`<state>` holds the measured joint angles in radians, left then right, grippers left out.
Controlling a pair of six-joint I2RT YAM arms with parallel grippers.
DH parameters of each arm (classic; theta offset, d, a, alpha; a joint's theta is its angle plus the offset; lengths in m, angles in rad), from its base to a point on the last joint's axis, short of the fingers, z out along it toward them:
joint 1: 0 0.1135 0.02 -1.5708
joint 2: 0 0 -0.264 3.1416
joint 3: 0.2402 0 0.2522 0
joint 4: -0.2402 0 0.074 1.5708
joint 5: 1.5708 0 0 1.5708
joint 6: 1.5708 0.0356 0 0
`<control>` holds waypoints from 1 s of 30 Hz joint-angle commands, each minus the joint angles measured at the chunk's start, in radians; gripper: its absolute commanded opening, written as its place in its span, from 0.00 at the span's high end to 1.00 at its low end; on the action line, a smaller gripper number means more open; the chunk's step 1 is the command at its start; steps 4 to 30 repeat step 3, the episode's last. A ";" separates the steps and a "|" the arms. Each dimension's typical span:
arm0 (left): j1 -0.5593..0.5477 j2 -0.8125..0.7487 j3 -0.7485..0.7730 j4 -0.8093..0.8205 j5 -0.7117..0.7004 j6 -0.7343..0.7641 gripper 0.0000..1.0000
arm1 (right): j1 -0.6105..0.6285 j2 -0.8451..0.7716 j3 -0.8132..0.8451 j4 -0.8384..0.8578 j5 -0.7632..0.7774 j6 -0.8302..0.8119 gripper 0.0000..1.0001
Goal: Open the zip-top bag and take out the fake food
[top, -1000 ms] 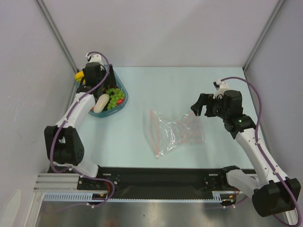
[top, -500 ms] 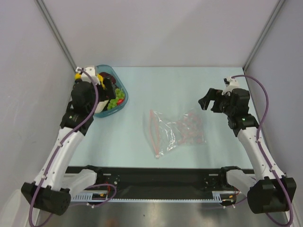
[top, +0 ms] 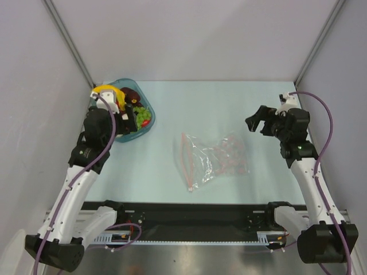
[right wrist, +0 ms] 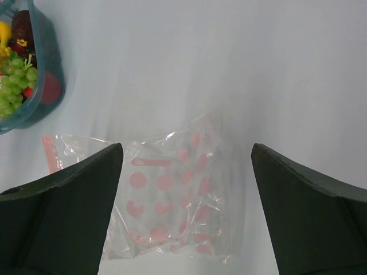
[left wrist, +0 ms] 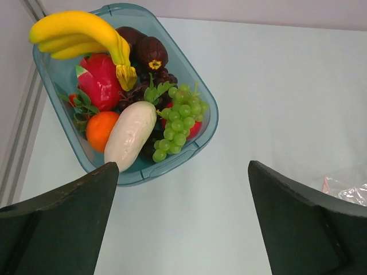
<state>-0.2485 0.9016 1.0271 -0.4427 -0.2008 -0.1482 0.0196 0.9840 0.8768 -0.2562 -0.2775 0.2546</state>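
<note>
- Overview from above: zip-top bag (top: 215, 156) lies flat and crumpled at mid-worktop (top: 229, 103), with its red zip strip (top: 184, 153) on the left edge. No solid item can be made out inside it. The fake food (top: 139, 116) sits heaped in a teal tray (top: 152, 120) at the far left corner, well apart from the bag. The left gripper (top: 127, 106) is over the tray. The right gripper (top: 258, 120) is off the bag's right side, touching nothing.
- Left wrist view: jaws spread wide and empty, framing the tray. Contents: banana (left wrist: 80, 34), orange (left wrist: 98, 129), white oval piece (left wrist: 131, 134), green grapes (left wrist: 180, 117), dark purple piece (left wrist: 150, 51) and a red piece. One corner of the bag shows at the right edge.
- Right wrist view: jaws spread wide and empty above the bag. The pink dots look printed on the film and the pouch reads as limp and flat, though whether the zip is parted cannot be told.
- Handling note, as a judgement: removal looks complete or nearly so. Confirm that the pouch is empty. Keep both jaws wide and lift straight up, clear of the tray rim and the loose film, since thin plastic may cling or drag.
</note>
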 commanded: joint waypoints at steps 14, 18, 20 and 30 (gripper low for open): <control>-0.006 -0.029 0.001 -0.010 -0.003 0.021 0.00 | -0.009 -0.015 0.021 0.017 -0.011 0.003 0.00; -0.006 -0.029 0.001 -0.010 -0.003 0.021 0.00 | -0.009 -0.015 0.021 0.017 -0.011 0.003 0.00; -0.006 -0.029 0.001 -0.010 -0.003 0.021 0.00 | -0.009 -0.015 0.021 0.017 -0.011 0.003 0.00; -0.006 -0.029 0.001 -0.010 -0.003 0.021 0.00 | -0.009 -0.015 0.021 0.017 -0.011 0.003 0.00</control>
